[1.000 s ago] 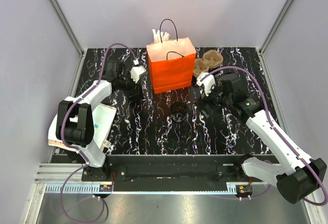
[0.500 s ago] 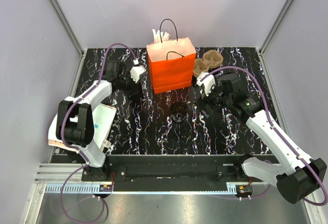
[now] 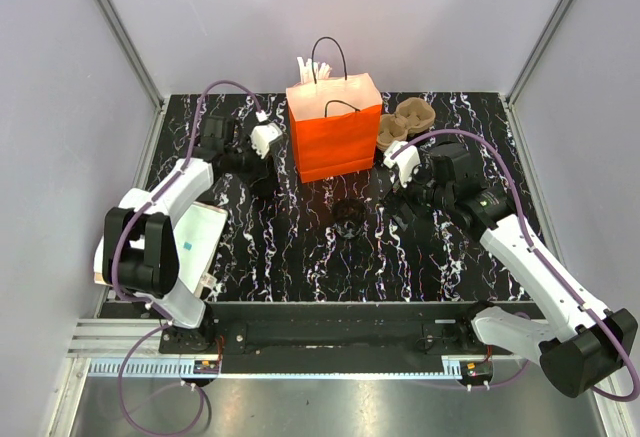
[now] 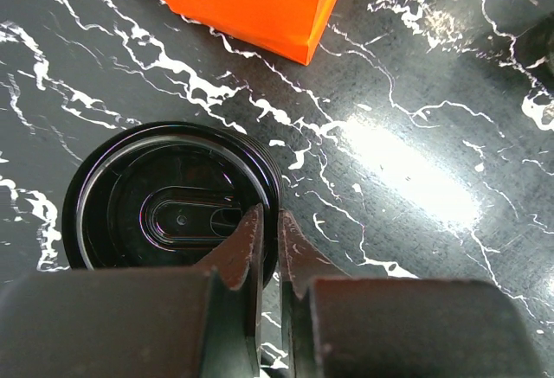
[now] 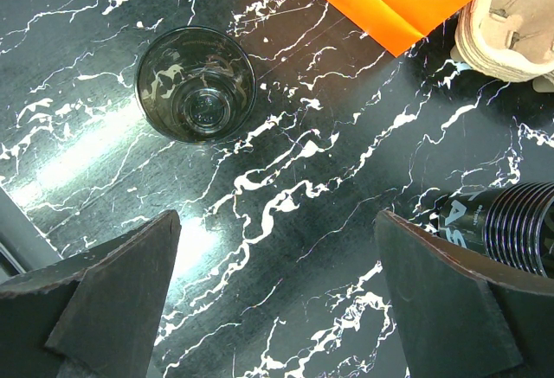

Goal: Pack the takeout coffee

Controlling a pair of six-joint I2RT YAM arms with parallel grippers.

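At the far left, a flat white packet (image 3: 196, 237) lies well behind the left gripper (image 4: 269, 215), back toward that arm's base. The left gripper's fingers (image 4: 247, 244) are pressed almost together, with only a sliver of gap, and they pinch the near rim of a squat black round piece (image 4: 164, 196) with a lid-shaped top and ribbed side. One finger is over the top, the other outside the wall. The piece sits on the black marbled table (image 3: 270, 247), mostly to the left of the fingers. Ahead of this gripper and a little apart stands the orange paper bag (image 3: 335, 139), upright.

The takeout coffee (image 5: 196, 84) – a small black cup seen from above – stands on the table ahead of the right gripper (image 5: 277, 220) and off to its left, touching neither finger. The right gripper is spread wide and holds nothing. Close by its right finger stands a ridged stack of black cups (image 5: 506, 235). Farther ahead on that side – beside the bag's corner – sit brown pulp carriers (image 5: 511, 23).
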